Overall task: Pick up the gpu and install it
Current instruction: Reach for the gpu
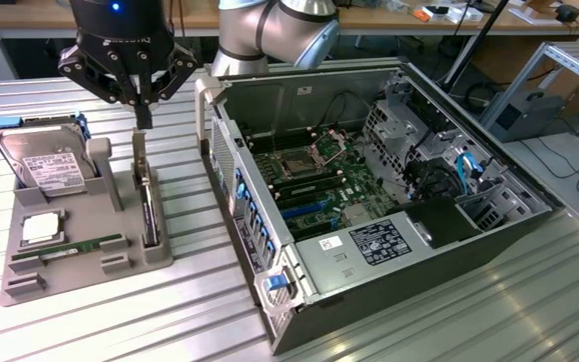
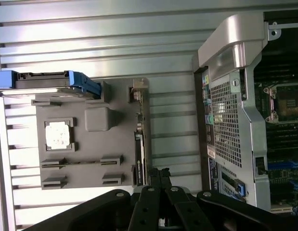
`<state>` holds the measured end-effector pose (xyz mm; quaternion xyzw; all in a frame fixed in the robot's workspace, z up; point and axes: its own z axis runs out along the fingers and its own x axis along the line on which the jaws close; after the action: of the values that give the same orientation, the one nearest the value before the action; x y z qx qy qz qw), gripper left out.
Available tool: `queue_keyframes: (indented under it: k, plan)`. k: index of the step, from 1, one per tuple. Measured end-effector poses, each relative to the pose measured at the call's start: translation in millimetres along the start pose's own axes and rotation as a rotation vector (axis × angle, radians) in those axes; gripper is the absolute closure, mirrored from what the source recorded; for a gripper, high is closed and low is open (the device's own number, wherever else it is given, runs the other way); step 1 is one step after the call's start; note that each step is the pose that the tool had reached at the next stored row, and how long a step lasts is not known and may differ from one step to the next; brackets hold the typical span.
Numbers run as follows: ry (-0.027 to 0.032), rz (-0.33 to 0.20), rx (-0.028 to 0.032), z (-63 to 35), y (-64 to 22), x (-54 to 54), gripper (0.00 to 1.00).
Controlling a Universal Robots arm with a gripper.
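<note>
Presently the gripper (image 1: 144,122) hangs over the grey holding fixture (image 1: 88,253) at the exterior view's left. Its fingers are pressed together and nothing is held between them. The fingertips point straight down, high above and to the side of the gpu (image 1: 148,200).

The gpu stands on its long edge in a narrow slot along the side of the fixture nearest the computer case (image 1: 390,249). Its silver bracket end sits toward the hard drive, not directly under the fingertips. The fingertips do not touch the bracket but are well above its height. In the wrist view the joined fingers lie just beside the card's edge, not around it.

Other parts in the fixture:
- A hard drive (image 1: 43,162) with a white label leans in a blue-edged carrier at the far end.
- A processor chip (image 1: 40,226) lies flat in a square recess.
- A narrow green RAM stick (image 1: 68,247) lies in a slot near the fixture's front.

The computer case lies on its side on the ribbed metal tabletop (image 1: 169,324), to the exterior view's right of the fixture. Its side panel is off, exposing the motherboard (image 1: 320,185) and the processor socket (image 1: 297,160).
</note>
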<state>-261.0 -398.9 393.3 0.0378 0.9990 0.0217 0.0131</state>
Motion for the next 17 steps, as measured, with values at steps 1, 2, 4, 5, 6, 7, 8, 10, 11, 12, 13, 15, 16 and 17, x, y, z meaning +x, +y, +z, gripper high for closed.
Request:
queue_keyframes:
  k: [1,2,4,5,6,7,8,10,11,12,13,15,16,17]
  plan:
    - [0.0000,0.000,0.0000,0.0,0.0,0.8,0.89]
    - [0.0000,0.000,0.0000,0.0,-0.1,1.6,0.89]
    - [0.0000,0.000,0.0000,-0.1,-0.3,4.1,0.89]
    - [0.0000,0.000,0.0000,-0.1,-0.4,5.2,0.89]
    - [0.0000,0.000,0.0000,-0.1,-0.4,5.8,0.89]
    - [0.0000,0.000,0.0000,-0.2,-0.5,6.6,0.89]
    - [0.0000,0.000,0.0000,-0.2,-0.6,7.5,0.89]
    - [0.0000,0.000,0.0000,-0.2,-0.7,9.0,0.89]
    - [0.0000,0.000,0.0000,-0.3,-0.7,9.6,0.89]
    - [0.0000,0.000,0.0000,-0.3,-0.8,10.6,0.89]
    - [0.0000,0.000,0.0000,-0.3,-0.9,11.5,0.89]
    - [0.0000,0.000,0.0000,-0.3,-1.0,12.9,0.89]
    - [-0.0001,0.000,0.0000,-0.3,-1.0,13.7,0.89]
    - [0.0000,0.000,0.0000,-0.4,-1.1,14.5,0.89]
